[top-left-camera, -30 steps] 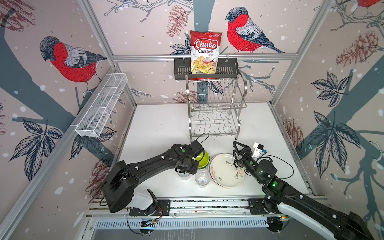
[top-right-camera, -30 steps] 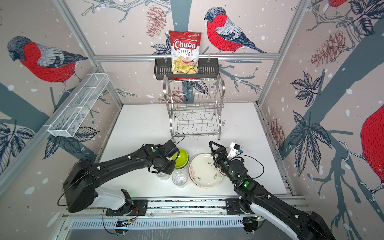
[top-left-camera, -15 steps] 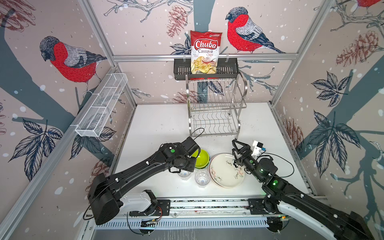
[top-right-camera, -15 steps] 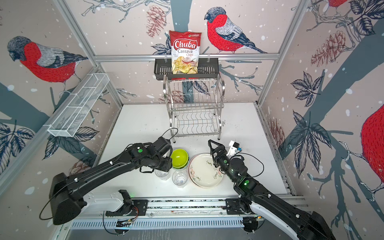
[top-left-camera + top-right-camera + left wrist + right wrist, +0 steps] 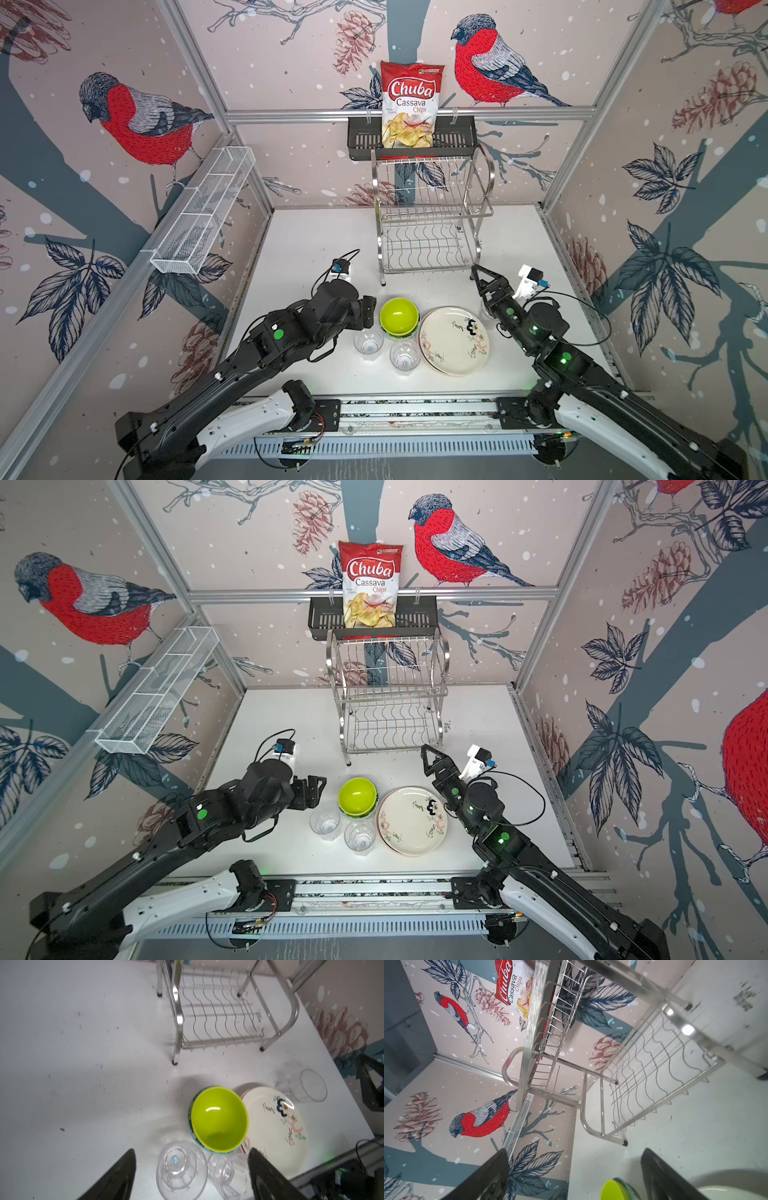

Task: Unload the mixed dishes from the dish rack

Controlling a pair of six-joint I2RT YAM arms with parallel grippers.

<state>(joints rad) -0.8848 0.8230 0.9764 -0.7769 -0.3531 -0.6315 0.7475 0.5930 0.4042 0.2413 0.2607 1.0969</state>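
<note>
The dish rack [image 5: 430, 216] [image 5: 390, 696] [image 5: 220, 1014] [image 5: 633, 1059] stands bare at the back middle. In front of it, a lime bowl [image 5: 400, 316] [image 5: 357, 797] [image 5: 219, 1118] [image 5: 614, 1190] tops a stack of bowls. Beside it lies a cream doodled plate [image 5: 455, 340] [image 5: 413, 820] [image 5: 276, 1126] on other plates. Two clear tumblers [image 5: 368, 344] [image 5: 404, 358] stand nearer the front; a third tumbler [image 5: 311, 1086] lies by the plates' far edge. My left gripper [image 5: 368, 311] [image 5: 313, 791] [image 5: 191, 1150] is open just left of the bowls, holding nothing. My right gripper [image 5: 484, 276] [image 5: 432, 756] [image 5: 574, 1151] is open and empty, right of the rack's front.
A red-and-white chips bag [image 5: 411, 110] stands in a black slotted basket [image 5: 361, 141] on the back rail above the rack. A long white wire-mesh tray [image 5: 203, 216] hangs on the left wall. The arms' mounting rail [image 5: 415, 411] runs along the table's front edge.
My left gripper set the lime bowl on the bowl stack, opened and drew back to the left. The right arm has risen a little.
</note>
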